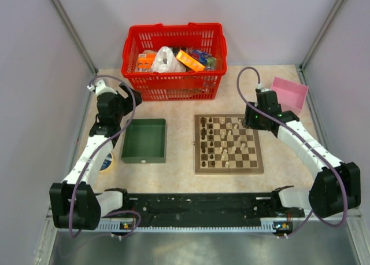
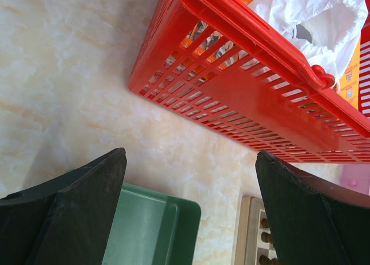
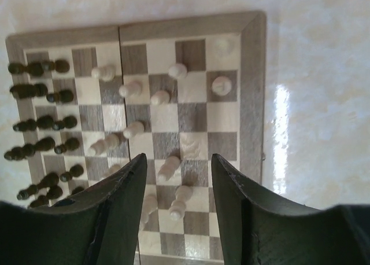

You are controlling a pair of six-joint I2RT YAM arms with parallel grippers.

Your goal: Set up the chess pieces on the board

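Table (image 1: pixel 179 161): board (image 1: pixel 250 158) lies square, pieces (image 3: pixel 132 89) upright.

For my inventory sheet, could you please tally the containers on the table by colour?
red basket: 1
green tray: 1
pink tray: 1
Total: 3

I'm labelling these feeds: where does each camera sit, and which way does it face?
Top: high behind left arm and right arm, looking down on the table; both show whole.
Left wrist: near the basket, facing its side wall; left fingers frame it.
Right wrist: over the board, looking down on the pieces; right fingers show.
Shared: the board appears in all three.
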